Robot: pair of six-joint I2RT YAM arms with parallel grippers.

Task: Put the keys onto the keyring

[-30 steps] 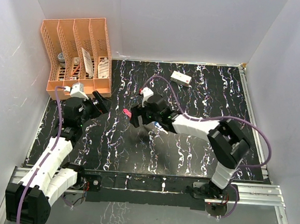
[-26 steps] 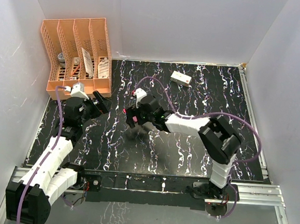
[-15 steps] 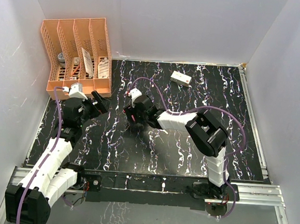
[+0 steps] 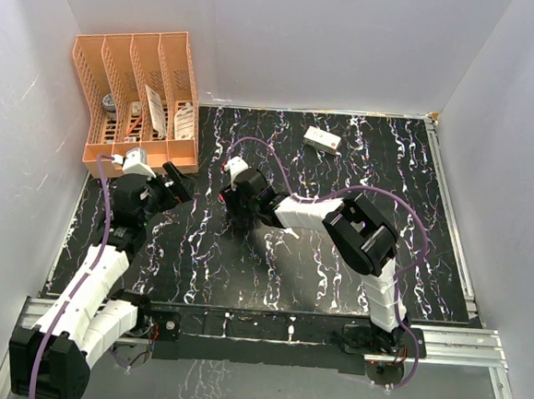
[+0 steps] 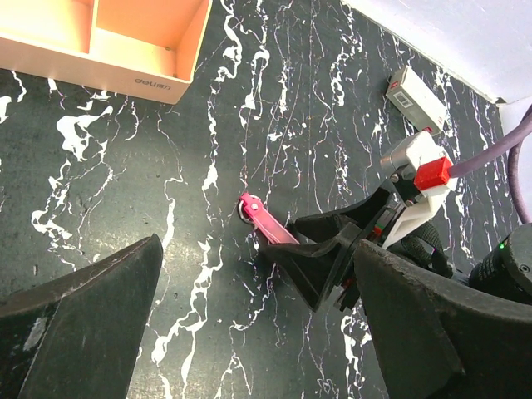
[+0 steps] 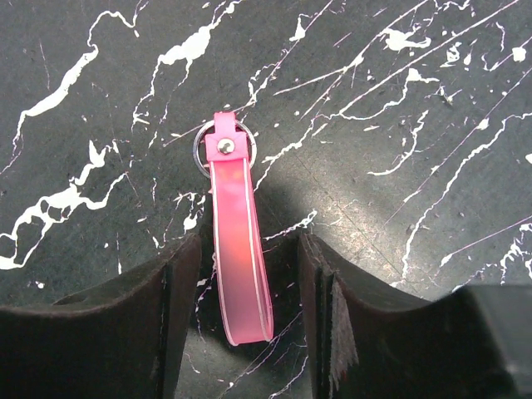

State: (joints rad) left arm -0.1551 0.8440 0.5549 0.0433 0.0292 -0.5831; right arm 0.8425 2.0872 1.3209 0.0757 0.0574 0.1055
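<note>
Jaws of the right gripper [image 6: 249, 245] straddled the pink keyring strap [image 6: 235, 199] lying flat on the counter [image 6: 416, 83], close beside it but with a slight gap. Jaws of the left gripper [image 5: 258, 249] gaped wide, holding nothing.

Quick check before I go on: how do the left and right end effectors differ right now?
The left end effector is spread wide with nothing between its fingers; the right end effector is narrower, fingers either side of the pink strap. The left sits by the orange organizer, apart from the strap; the right is down at it. Both have black fingers.
</note>
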